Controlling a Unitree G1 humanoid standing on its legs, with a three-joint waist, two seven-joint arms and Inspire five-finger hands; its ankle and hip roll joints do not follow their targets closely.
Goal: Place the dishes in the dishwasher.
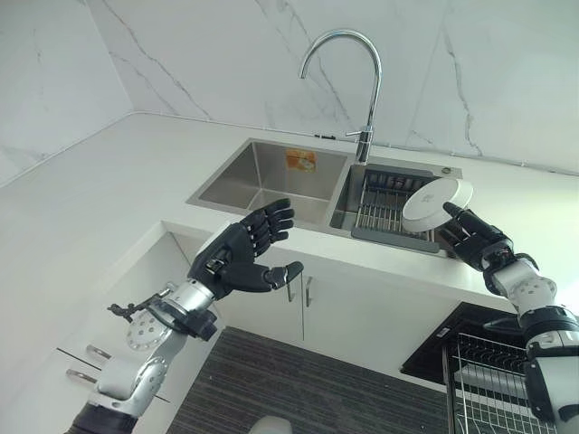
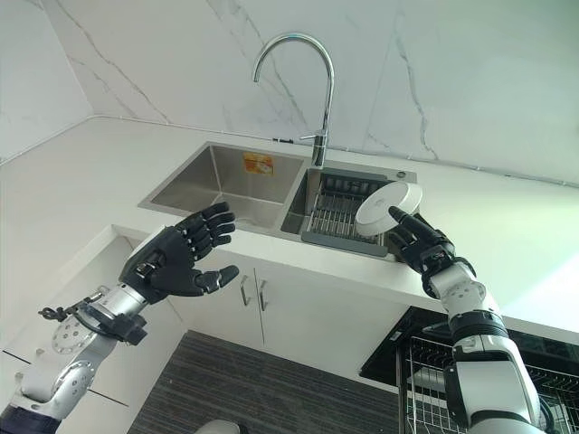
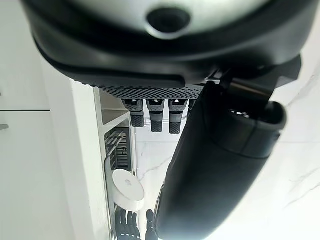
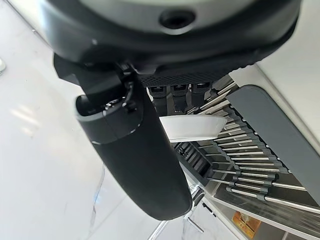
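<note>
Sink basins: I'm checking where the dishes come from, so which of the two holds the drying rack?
The right basin, under the right hand open around the white plate; the left basin holds no rack.

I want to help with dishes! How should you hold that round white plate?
By its rim, from the counter side. The round white plate stands tilted over the metal drying rack, its edge free; the right hand is open around it, not yet pinching.

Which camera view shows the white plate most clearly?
The left eye view: the white plate shows whole, tilted over the drying rack, the open right hand at its rim. The right eye view matches. The wrist views show it small or edge-on.
</note>
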